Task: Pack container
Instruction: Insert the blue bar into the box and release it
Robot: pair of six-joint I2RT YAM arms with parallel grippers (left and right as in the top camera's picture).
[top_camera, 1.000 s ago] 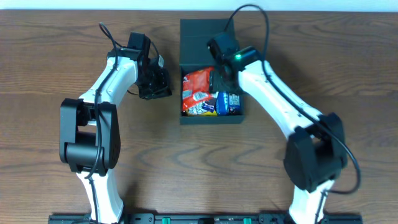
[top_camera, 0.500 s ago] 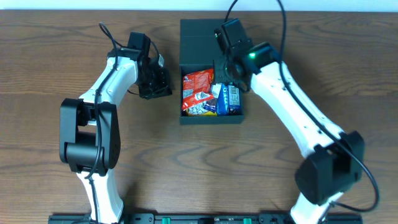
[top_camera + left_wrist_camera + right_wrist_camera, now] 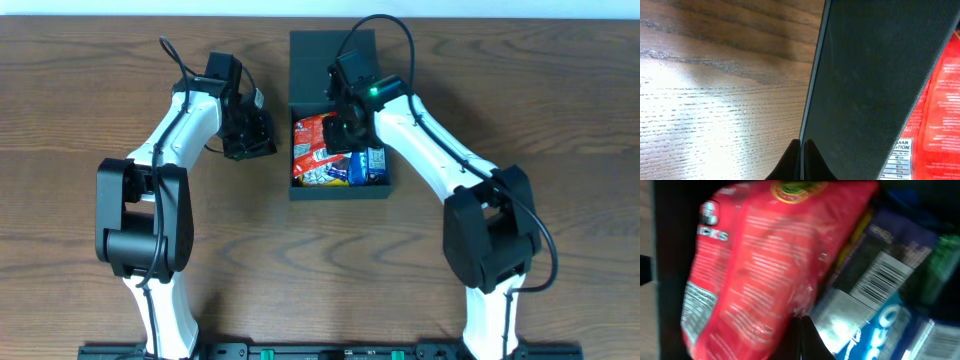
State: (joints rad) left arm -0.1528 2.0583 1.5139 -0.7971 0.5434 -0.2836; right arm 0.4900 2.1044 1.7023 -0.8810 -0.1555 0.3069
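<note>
The dark teal container [image 3: 340, 190] stands at the table's middle, its lid [image 3: 320, 55] flipped open toward the far side. Inside lie a red snack packet [image 3: 315, 140] and blue packets [image 3: 364, 164]. My right gripper [image 3: 345, 128] is down inside the box, shut, with nothing between its fingers. In the right wrist view its tips [image 3: 805, 337] sit where the red packet [image 3: 755, 270] meets a blue and silver packet [image 3: 890, 325]. My left gripper [image 3: 256, 135] is shut beside the box's left wall, its tips [image 3: 802, 160] a little short of that wall [image 3: 875, 75].
The box rests on a brown wooden table [image 3: 120, 60]. A packet with a barcode [image 3: 880, 275] lies next to the red one. Both arm bases stand at the near edge, left [image 3: 140, 230] and right [image 3: 495, 240].
The right gripper has shut. It swung out toward the box's far right corner, then came back over the red packet. The left arm has stayed still.
</note>
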